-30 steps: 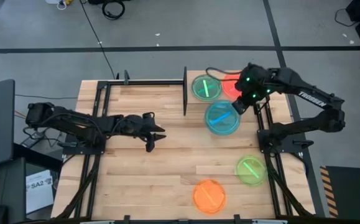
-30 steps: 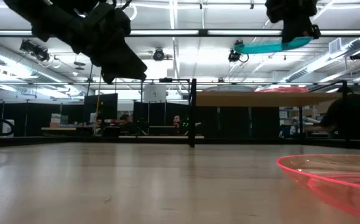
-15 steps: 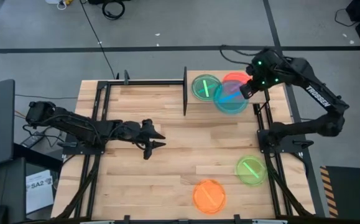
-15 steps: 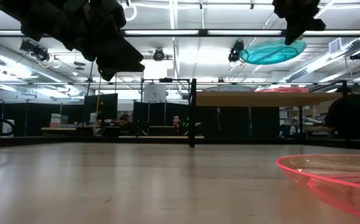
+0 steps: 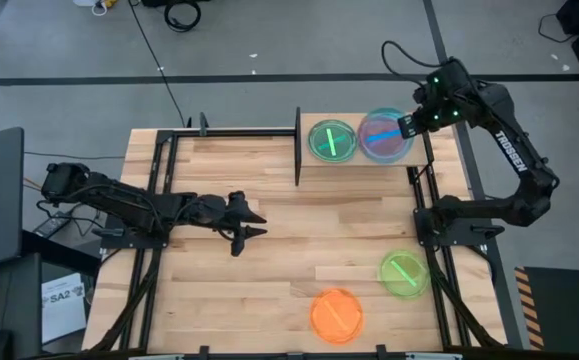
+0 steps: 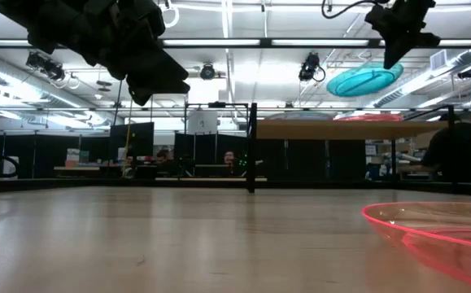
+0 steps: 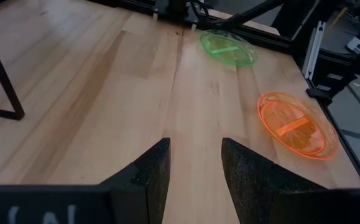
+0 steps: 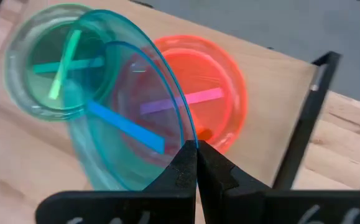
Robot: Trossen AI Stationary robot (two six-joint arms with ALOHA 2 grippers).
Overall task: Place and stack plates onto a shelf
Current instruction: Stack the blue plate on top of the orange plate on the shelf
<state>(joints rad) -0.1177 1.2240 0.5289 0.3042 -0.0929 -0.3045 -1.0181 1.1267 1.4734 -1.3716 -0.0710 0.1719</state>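
Currently: blue plate (image 5: 385,137) carried over the shelf (image 5: 439,162), stacking part done.

Right gripper (image 5: 410,124), upper right of the high view, is pinched onto the blue plate's rim, holding it tilted above the pink plate (image 8: 212,93) that lies on the shelf beside a green plate (image 5: 331,140). Off the shelf, on the tabletop at lower right: a second green plate (image 5: 404,273) and an orange plate (image 5: 336,315). Low view shows the orange plate (image 6: 434,240) at bottom right. Left gripper (image 5: 250,221) waits over mid-table, fingers parted, holding nothing. Judged: two shelved, one arriving, two left.
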